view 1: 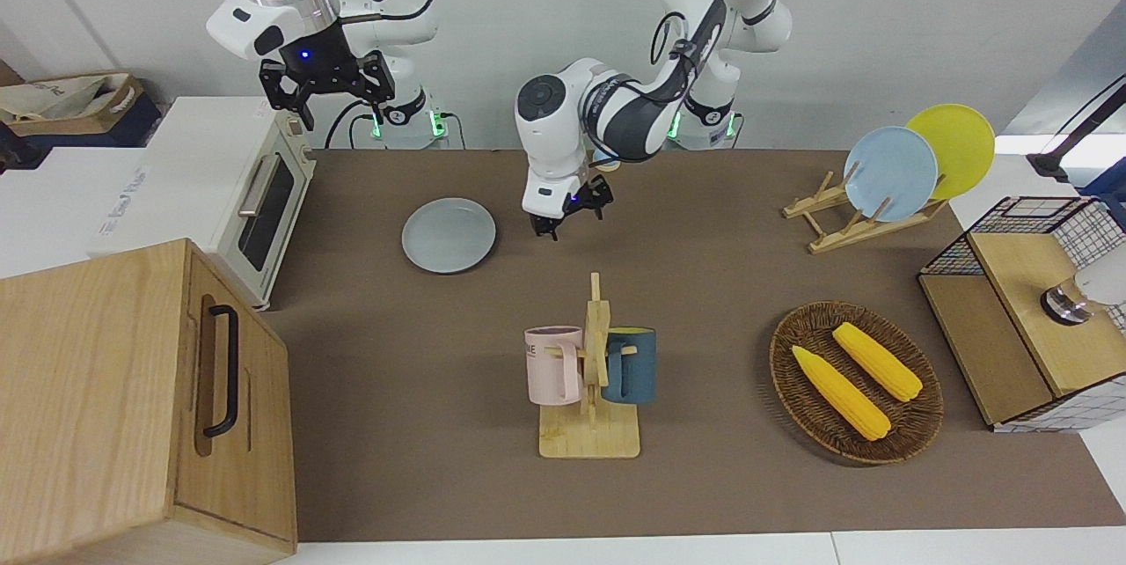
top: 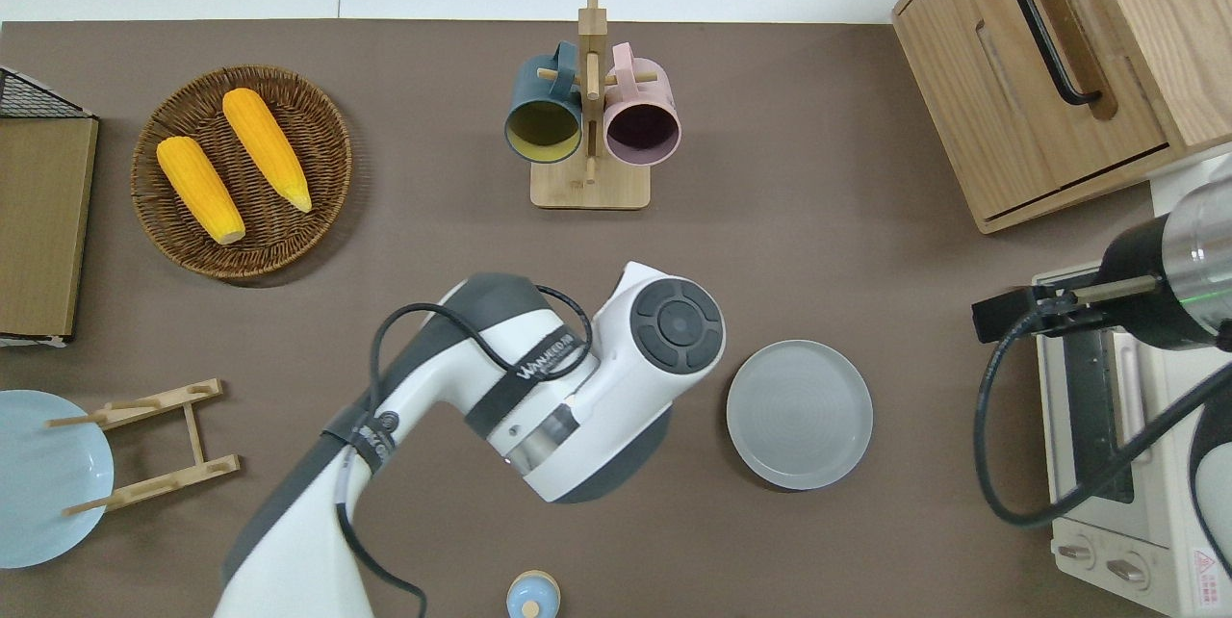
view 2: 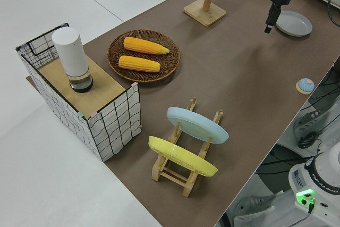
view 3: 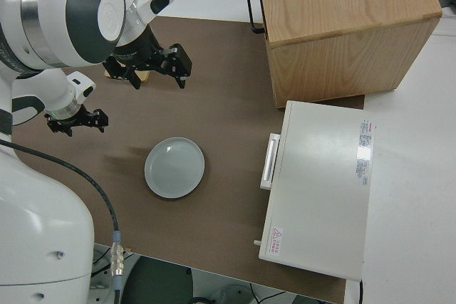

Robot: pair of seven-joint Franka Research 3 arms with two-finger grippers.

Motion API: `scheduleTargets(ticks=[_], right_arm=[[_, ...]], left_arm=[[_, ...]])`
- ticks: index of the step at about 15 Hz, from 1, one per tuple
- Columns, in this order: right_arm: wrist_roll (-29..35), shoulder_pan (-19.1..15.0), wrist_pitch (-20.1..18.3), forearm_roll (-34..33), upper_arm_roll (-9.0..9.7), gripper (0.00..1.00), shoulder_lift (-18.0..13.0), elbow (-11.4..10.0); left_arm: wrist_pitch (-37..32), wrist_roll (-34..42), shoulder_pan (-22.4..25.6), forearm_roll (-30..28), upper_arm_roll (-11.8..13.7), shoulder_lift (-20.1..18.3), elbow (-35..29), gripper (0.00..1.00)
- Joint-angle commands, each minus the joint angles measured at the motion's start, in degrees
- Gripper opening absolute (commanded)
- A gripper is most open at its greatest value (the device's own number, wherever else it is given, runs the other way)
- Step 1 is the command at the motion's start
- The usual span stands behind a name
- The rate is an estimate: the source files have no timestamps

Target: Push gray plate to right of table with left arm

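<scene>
**Gray plate lying free, left gripper hanging beside it**

While the left arm (view 1: pixel 616 107) is bending down over the matte brown table (view 1: pixel 704 477), its small black left gripper (view 1: pixel 567 215) is hanging just above the bare tabletop, clear of the gray plate (view 1: pixel 449 235) and touching nothing. Its fingers are wide apart. Seen from overhead with the robots at 6 o'clock, the arm's big round dark-grey joint cap is sitting at about 10 o'clock of the plate.

That plate (top: pixel 800 413), round, shallow, smooth and pale with a low raised rim, is lying flat toward the right arm's end of the table. A cream toaster oven (top: pixel 1121 464) is standing at its 3 o'clock, a boxy wooden cabinet (top: pixel 1049 69) with a black handle at its 1 o'clock, and a wooden mug stand (top: pixel 589 185), carrying a teal and a pink mug, at its 11 o'clock.

At the left arm's end, a round woven wicker basket (top: pixel 332 175) is holding two ridged yellow corn cobs, and a slatted wooden rack (view 1: pixel 844 226) is propping up a sky-blue and a yellow plate.

With its black fingers spread apart, the right gripper (view 1: pixel 324 83) is parked.
</scene>
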Motion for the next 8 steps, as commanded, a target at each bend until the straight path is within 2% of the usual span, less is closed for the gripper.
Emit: scheduleTargets(ticks=[1, 5, 8], right_arm=[[-0.01, -1.17, -0.71, 0.59, 0.85, 0.983, -0.36, 0.22], [-0.01, -1.17, -0.71, 0.59, 0.85, 0.983, -0.36, 0.22], [0.08, -1.17, -0.8, 0.59, 0.85, 0.983, -0.36, 0.22]], left_arm=[[-4.1, 10.32, 6.77, -0.14, -0.49, -3.26, -0.56, 0.99], [-6.83, 20.78, 14.5, -0.31, -0.32, -7.3, -0.56, 0.99], [-9.11, 29.92, 20.83, -2.6, -0.23, -10.03, -0.56, 0.99]])
